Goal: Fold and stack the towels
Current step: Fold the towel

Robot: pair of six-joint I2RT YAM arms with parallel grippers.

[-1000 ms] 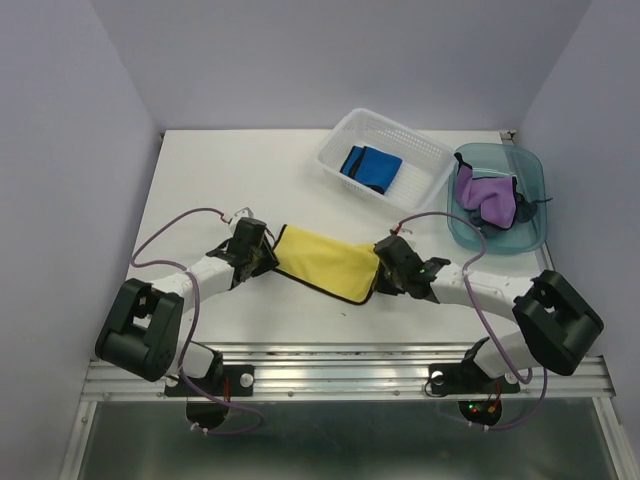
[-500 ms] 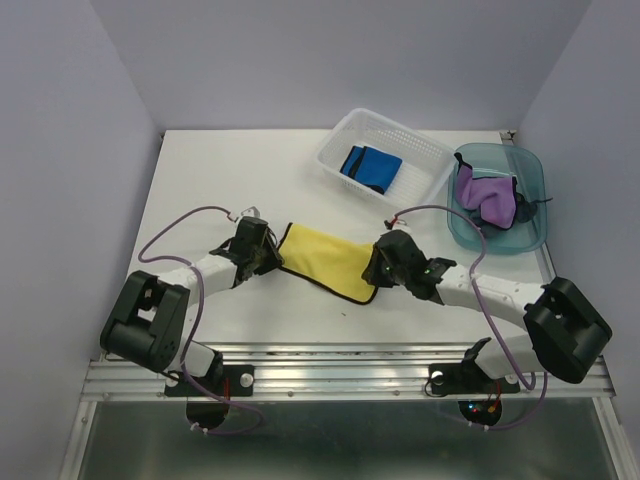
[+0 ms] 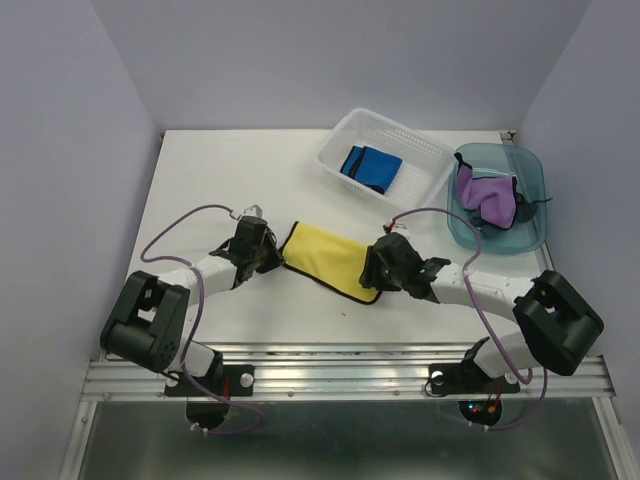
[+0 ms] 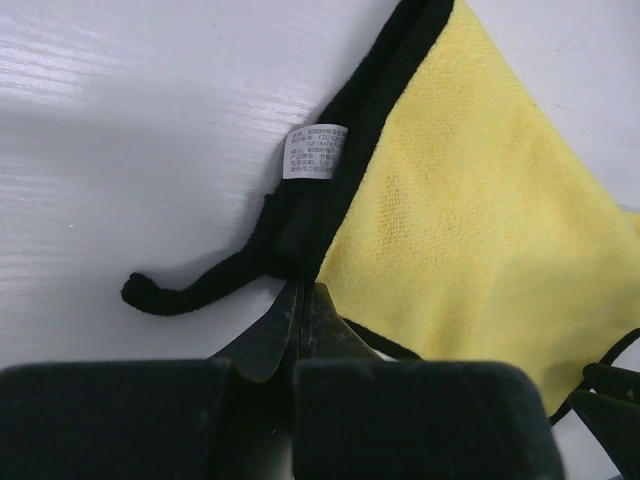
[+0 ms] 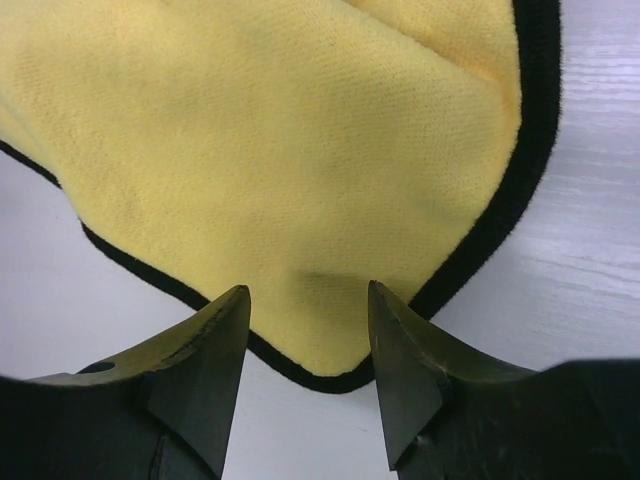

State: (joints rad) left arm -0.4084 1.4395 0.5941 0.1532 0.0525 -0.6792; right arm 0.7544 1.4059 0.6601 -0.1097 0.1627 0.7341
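the right gripper (image 5: 307, 293) now opens its fingers off the yellow towel (image 5: 280, 130); the left gripper (image 4: 300, 297) pinches its black corner tight. pull it flat slowly.

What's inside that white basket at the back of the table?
A folded blue towel with a dark edge lies in the basket. The towel covers the floor beneath it, so whether anything lies underneath cannot be seen.

A yellow towel (image 3: 330, 260) lies on the desk (image 3: 220, 180) between the left gripper (image 3: 270, 253) and right gripper (image 3: 377, 272), each at one end. Behind it, a blue towel (image 3: 370, 168) sits in a white basket (image 3: 421, 152), a purple towel (image 3: 485, 198) in a teal bin (image 3: 535, 166).
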